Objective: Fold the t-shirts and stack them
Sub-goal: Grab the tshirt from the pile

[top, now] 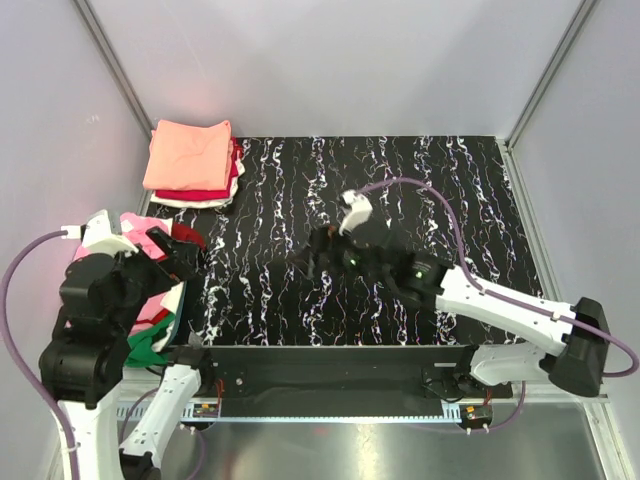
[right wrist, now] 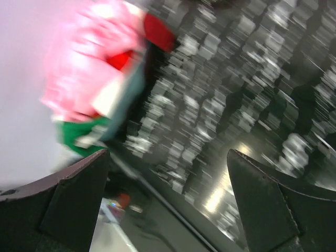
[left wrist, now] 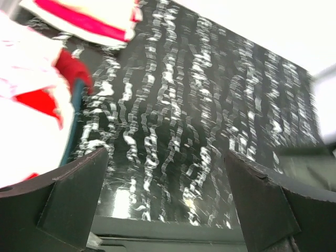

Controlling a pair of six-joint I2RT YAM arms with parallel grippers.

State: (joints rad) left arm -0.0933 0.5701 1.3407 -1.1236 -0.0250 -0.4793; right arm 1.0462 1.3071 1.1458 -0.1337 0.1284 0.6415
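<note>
White panelled walls with grey metal corner posts closed in the work cell on three sides. A black table top veined with white marbling filled the floor between them, and most of its dark surface lay bare.

The white and black left arm stood folded up over the table's left edge. The white and black right arm reached from the near right corner toward the middle of the table.

A loose, unfolded heap of t-shirts in pink, red, white and green cloth lay at the left edge, partly under the left arm. In the top view, green cloth showed at its near end and pink at its far end.

A neatly folded stack of t-shirts sat in the far left corner, salmon-orange on top with red and white layers beneath. It lay well apart from both arms.

The left gripper hung just beside the heap on its right. Its black fingers were spread wide, with only marbled table between them. In the left wrist view, the heap lay to the left and the stack at the top.

The right gripper was over the table's middle, well apart from both piles. Its jaws were also spread wide and held nothing. The right wrist view was blurred, and the heap showed at its upper left.
</note>
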